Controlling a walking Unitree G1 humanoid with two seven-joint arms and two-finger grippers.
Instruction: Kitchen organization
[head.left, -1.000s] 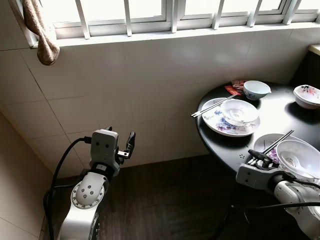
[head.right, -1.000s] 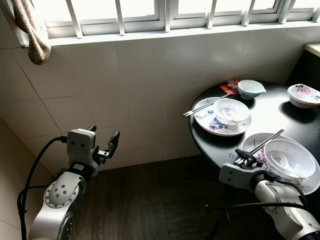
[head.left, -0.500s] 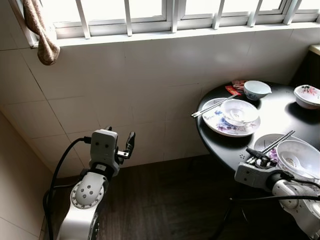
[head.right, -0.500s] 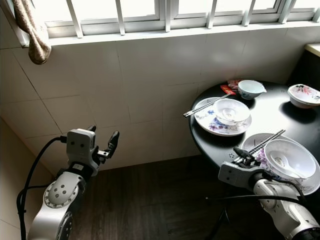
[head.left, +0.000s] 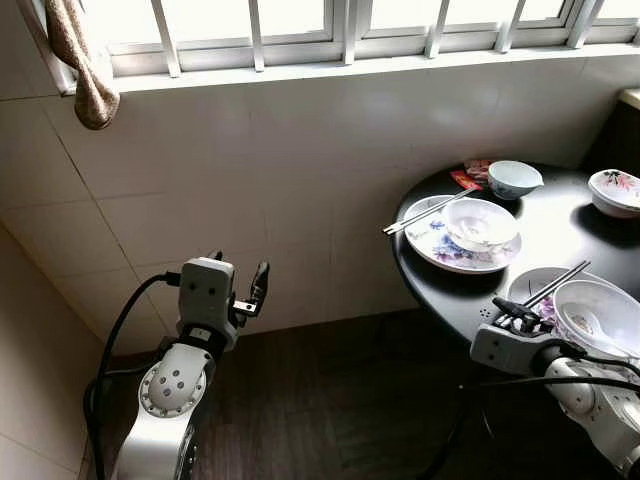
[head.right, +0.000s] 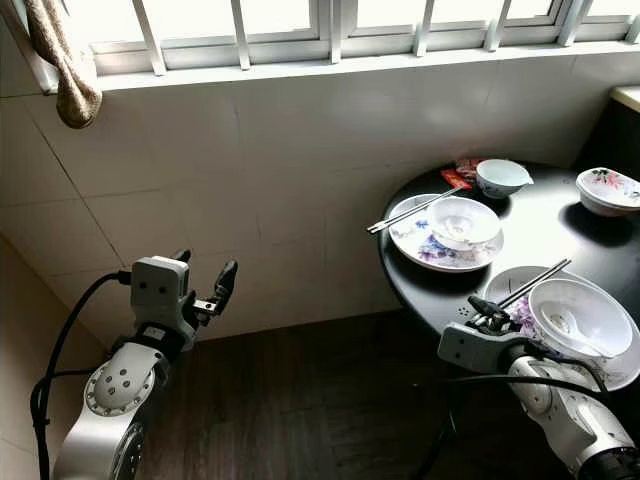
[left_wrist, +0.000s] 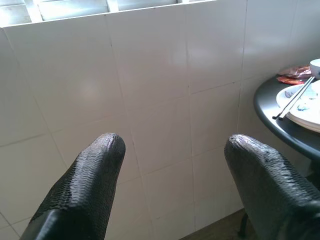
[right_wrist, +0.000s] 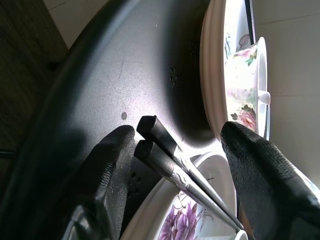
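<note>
A round black table (head.left: 450, 285) stands at the right. At its near edge a floral plate (head.left: 530, 285) carries a white bowl (head.left: 600, 315) with a spoon, and a pair of chopsticks (head.left: 553, 283) rests across them. My right gripper (head.left: 513, 312) is open at the table edge, and the chopsticks' ends (right_wrist: 165, 150) lie between its two fingers without touching them. Farther back, a second plate (head.left: 440, 245) holds a bowl (head.left: 480, 222) and chopsticks (head.left: 425, 212). My left gripper (head.left: 242, 275) is raised and open, holding nothing, and it faces the tiled wall (left_wrist: 165, 75).
A small bowl (head.left: 513, 178), a red packet (head.left: 465, 178) and a flowered bowl (head.left: 615, 190) sit at the back of the table. A cloth (head.left: 85, 60) hangs from the barred window. Dark wood floor (head.left: 330, 400) lies between my arms.
My right gripper has barely shifted by the chopsticks' ends. The left arm has not moved.
</note>
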